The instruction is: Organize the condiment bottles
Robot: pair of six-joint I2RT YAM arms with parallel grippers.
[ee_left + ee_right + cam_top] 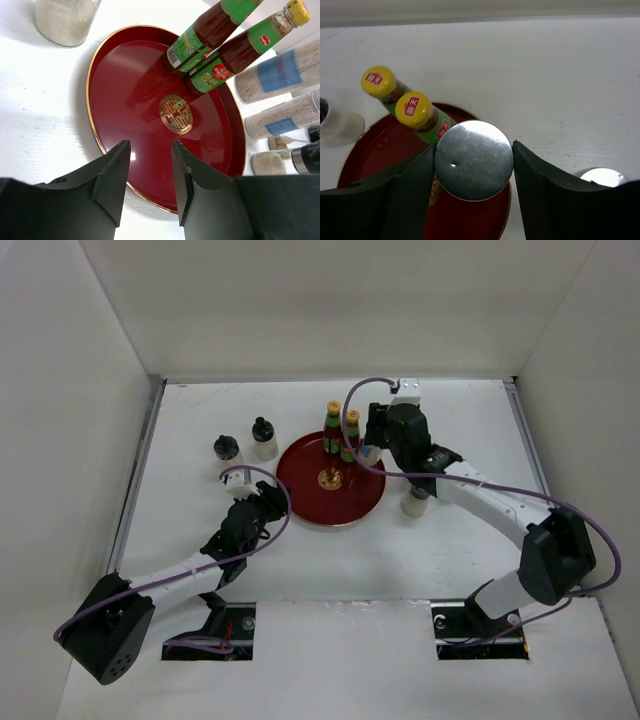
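Two slim red sauce bottles with yellow caps (pixel 331 426) (pixel 351 434) stand close together at the back of the round red tray (pixel 310 502). My right gripper (pixel 371 452) is shut on a silver-lidded pale jar (pixel 474 161) over the tray's right rim; I cannot tell whether the jar touches the tray. A second silver-lidded jar (pixel 415 503) stands on the table right of the tray, partly under the right arm. Two dark-capped shakers (pixel 227 452) (pixel 263 438) stand left of the tray. My left gripper (pixel 268 498) is open and empty at the tray's left edge (pixel 107 150).
White walls close in the table at the back and both sides. In the left wrist view, pale grainy jars (pixel 285 117) crowd the table beyond the tray's right rim, and a shaker body (pixel 65 20) stands at upper left.
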